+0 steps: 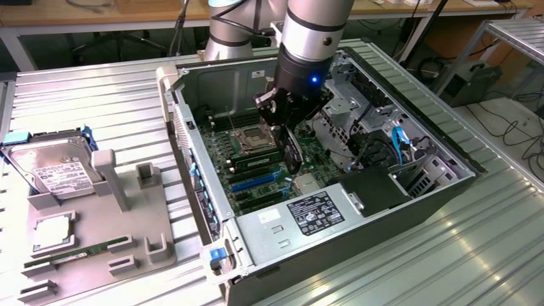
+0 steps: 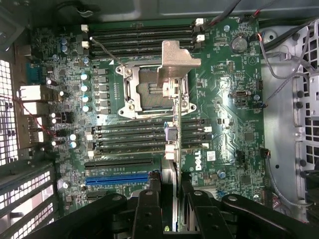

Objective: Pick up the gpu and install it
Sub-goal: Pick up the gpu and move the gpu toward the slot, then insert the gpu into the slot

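I have the gpu (image 2: 171, 149) pinched edge-on in my hand (image 1: 285, 115) at frame centre, over the motherboard (image 2: 224, 114) inside the open case (image 1: 425, 191), not yet seated.

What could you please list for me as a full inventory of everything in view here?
case: one, dark grey, open on the metal table, toward the exterior view's right
motherboard: one, green, inside the case
CPU socket: one, silver frame, empty, on the motherboard
power supply: one, silver with black label, at the case's near end
gpu: one, black with silver bracket, held on edge above the motherboard
hard drive: one, silver, on the exterior view's left
holder: one, grey, beside the hard drive
RAM stick: one, green, in the holder
hand: one, black, shut on the gpu
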